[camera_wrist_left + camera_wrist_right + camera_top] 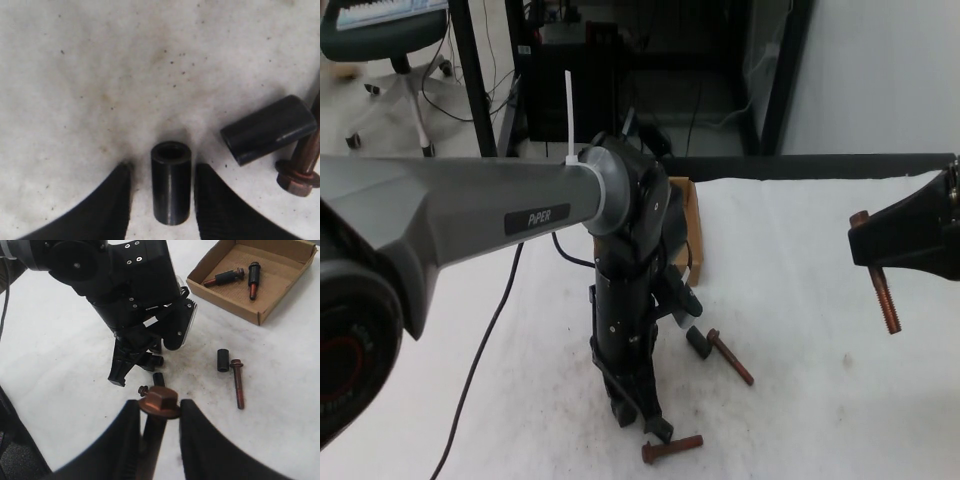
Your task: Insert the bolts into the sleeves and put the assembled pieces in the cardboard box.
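Observation:
A black sleeve (pixel 171 182) lies on the white bench between the fingers of my left gripper (pixel 164 166), which is open with a gap on each side of it. In the high view this gripper (pixel 642 415) points down near the front of the bench. A second sleeve (pixel 270 129) lies close by, next to a rusty bolt (pixel 300 170). My right gripper (pixel 159 405) is shut on another rusty bolt (pixel 159 401), held in the air at the right (pixel 880 285). The cardboard box (pixel 260 315) holds two assembled pieces (pixel 223 277).
A loose bolt (pixel 672 449) lies by the front edge, just beyond the left gripper. The spare sleeve (pixel 698 343) and bolt (pixel 732 358) rest mid-bench. The box (pixel 688 210) stands behind the left arm. A black cable (pixel 485 350) trails at the left.

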Robot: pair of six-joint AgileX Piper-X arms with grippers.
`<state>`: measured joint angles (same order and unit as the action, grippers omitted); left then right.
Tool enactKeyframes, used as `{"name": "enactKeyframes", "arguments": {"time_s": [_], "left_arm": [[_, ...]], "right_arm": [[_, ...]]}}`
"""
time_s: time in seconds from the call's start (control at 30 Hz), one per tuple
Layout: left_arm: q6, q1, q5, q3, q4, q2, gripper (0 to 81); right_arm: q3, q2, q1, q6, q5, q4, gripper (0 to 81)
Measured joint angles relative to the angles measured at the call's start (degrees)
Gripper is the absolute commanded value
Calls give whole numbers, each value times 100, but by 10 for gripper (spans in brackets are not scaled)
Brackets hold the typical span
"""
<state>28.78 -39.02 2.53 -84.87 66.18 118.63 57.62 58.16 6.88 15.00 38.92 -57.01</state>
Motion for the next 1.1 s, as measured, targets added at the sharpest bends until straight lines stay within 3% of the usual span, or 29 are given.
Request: {"name": "enactKeyframes", "arguments": {"time_s": [0.27, 0.33, 0.4, 0.83, 1.1], "left_arm": [[0, 0, 8, 0, 0, 0, 348], [0, 0, 8, 0, 0, 0, 208], [26, 0, 28, -9, 0, 0, 7], [45, 0, 454, 3, 141, -192, 3], [-880, -8, 1175, 259, -453, -1802, 3]], "right_arm": [[0, 0, 0, 0, 0, 0, 8], [0, 0, 0, 0, 0, 0, 8], [0, 0, 0, 0, 0, 0, 8], [0, 0, 0, 0, 0, 68, 8], [0, 0, 0, -165, 0, 460, 8]]}}
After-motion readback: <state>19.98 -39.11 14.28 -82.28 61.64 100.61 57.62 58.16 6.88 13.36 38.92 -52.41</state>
